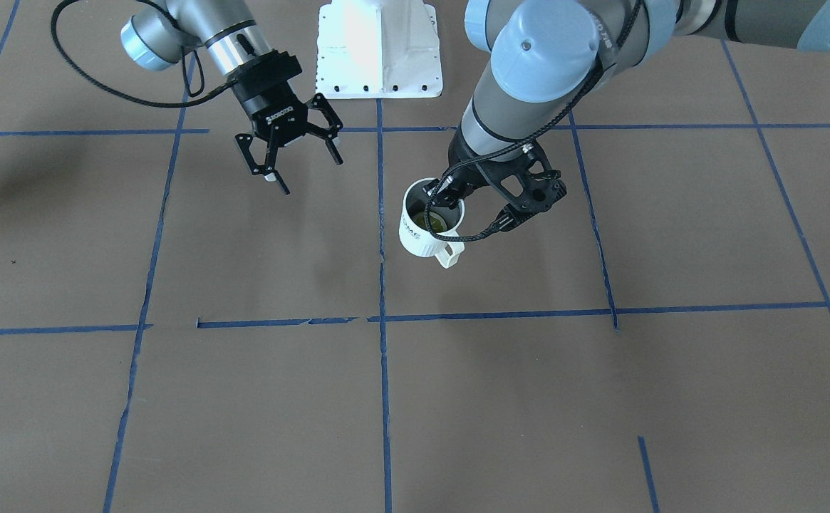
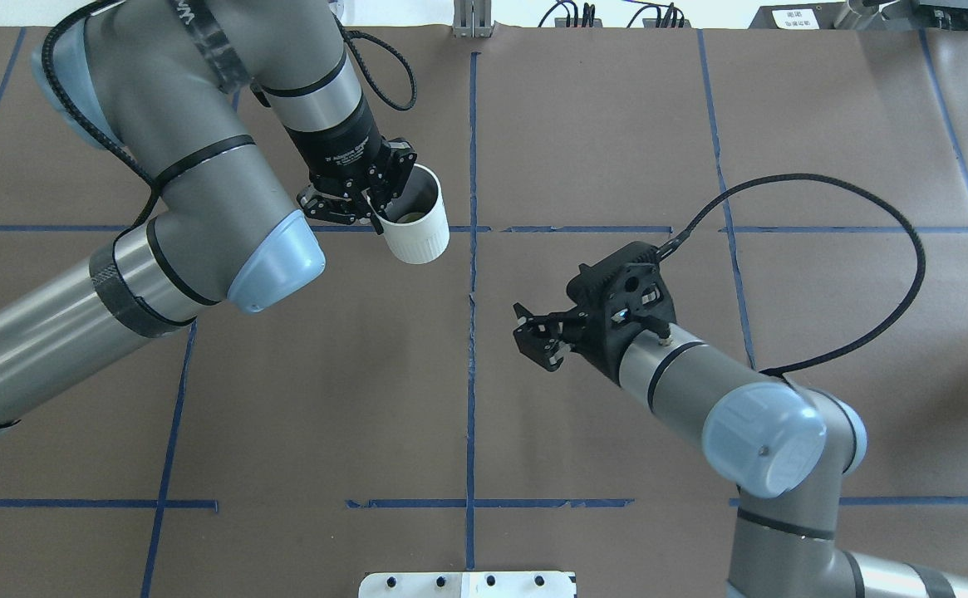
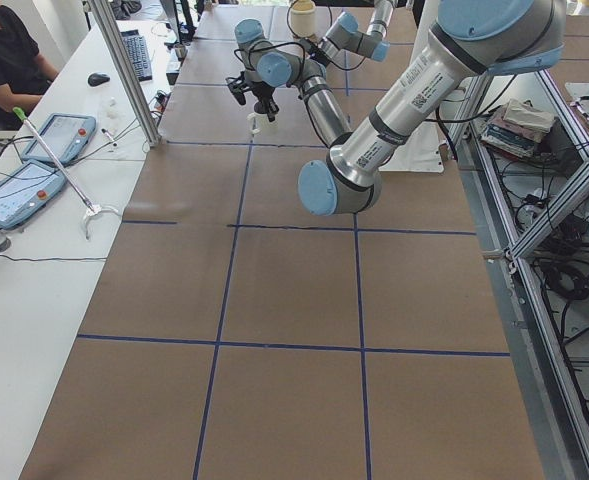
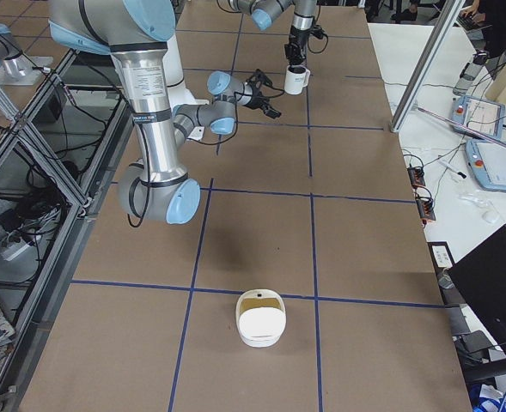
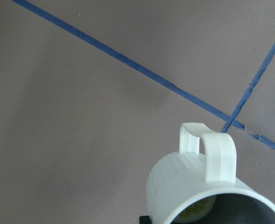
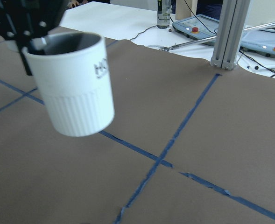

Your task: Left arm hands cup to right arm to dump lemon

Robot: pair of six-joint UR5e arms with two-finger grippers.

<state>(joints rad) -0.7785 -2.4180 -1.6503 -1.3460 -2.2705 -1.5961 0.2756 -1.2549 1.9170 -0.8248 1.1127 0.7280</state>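
The white ribbed cup (image 2: pixel 415 223) hangs above the table, slightly tilted, its handle toward the operators' side (image 1: pixel 449 253). My left gripper (image 2: pixel 377 208) is shut on its rim, one finger inside and one outside. The yellow-green lemon (image 1: pixel 432 223) lies inside the cup and also shows in the left wrist view (image 5: pixel 197 213). My right gripper (image 2: pixel 535 336) is open and empty, well apart from the cup across the centre tape line, its jaws facing it. In the right wrist view the cup (image 6: pixel 79 88) fills the upper left. The front view shows the right gripper (image 1: pixel 301 160) open.
Brown paper with blue tape lines (image 2: pixel 471 332) covers the table. The white robot base plate (image 1: pixel 379 50) sits at the robot's edge. A white rounded container (image 4: pixel 261 318) lies near the table's right end. Tablets and cables (image 3: pixel 34 160) lie on the side bench.
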